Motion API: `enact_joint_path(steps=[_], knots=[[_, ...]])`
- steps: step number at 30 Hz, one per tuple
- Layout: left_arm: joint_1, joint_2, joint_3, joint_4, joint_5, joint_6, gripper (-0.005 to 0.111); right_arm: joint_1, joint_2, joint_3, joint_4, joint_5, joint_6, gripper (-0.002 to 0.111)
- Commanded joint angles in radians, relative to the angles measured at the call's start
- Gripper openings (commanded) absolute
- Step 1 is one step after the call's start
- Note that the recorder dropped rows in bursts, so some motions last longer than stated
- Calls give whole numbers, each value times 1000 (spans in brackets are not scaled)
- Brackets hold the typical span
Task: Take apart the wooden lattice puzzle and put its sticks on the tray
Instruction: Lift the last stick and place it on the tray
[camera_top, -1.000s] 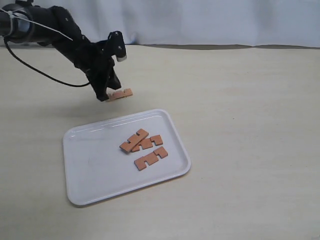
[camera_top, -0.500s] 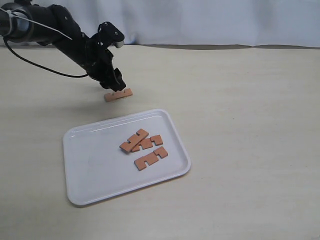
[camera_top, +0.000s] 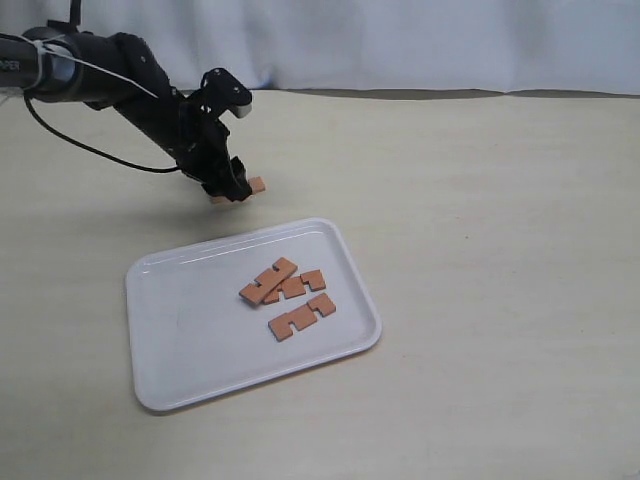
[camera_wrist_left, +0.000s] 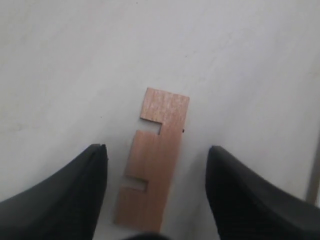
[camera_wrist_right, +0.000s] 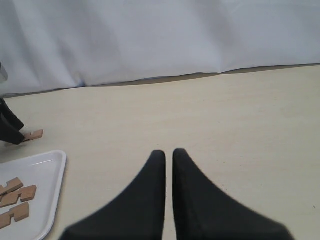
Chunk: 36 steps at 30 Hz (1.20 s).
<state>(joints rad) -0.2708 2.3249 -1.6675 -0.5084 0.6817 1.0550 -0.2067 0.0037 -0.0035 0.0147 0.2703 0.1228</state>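
Observation:
No interlocked lattice puzzle shows; the sticks lie apart. One notched reddish-brown stick (camera_wrist_left: 165, 107) lies flat on the table just beyond the white tray (camera_top: 180, 330), its end visible as the stick (camera_top: 257, 185). My left gripper (camera_wrist_left: 156, 149) stands open, straddling this stick with a finger on each side and not touching it; in the exterior view the left gripper (camera_top: 230, 189) hides most of it. Three sticks (camera_top: 297, 285) rest on the tray. My right gripper (camera_wrist_right: 168, 152) is shut and empty, well above bare table to the right of the tray (camera_wrist_right: 54, 167).
A black cable (camera_top: 90, 150) hangs in the air from the left arm. A white curtain (camera_top: 420, 40) closes off the back edge of the table. The right wrist view also shows the loose stick (camera_wrist_right: 34, 134) next to the left gripper's fingers (camera_wrist_right: 10, 129).
The left gripper came down over the loose stick with its jaws spread. The stick stayed in place on the table. The tray's sticks are unmoved.

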Motion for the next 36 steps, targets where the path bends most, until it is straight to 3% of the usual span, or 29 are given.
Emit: enact_joint_path(steps=[1, 3, 5, 10, 25, 36], knots=[[-4, 24, -2, 2, -2, -6, 55, 1, -4, 3, -1, -10, 0, 5], [-4, 24, -2, 2, -12, -6, 53, 1, -4, 3, -1, -10, 0, 5], [-4, 24, -2, 2, -12, -6, 41, 1, -4, 3, -1, -10, 0, 5], [-4, 24, -2, 57, -11, -6, 0, 1, -4, 3, -1, -10, 0, 5], [-4, -96, -2, 79, 54, -32, 0, 1, -4, 3, -1, -10, 0, 5], [-16, -186, 0, 62, 390, -36, 0, 1, -4, 3, -1, -10, 0, 5]])
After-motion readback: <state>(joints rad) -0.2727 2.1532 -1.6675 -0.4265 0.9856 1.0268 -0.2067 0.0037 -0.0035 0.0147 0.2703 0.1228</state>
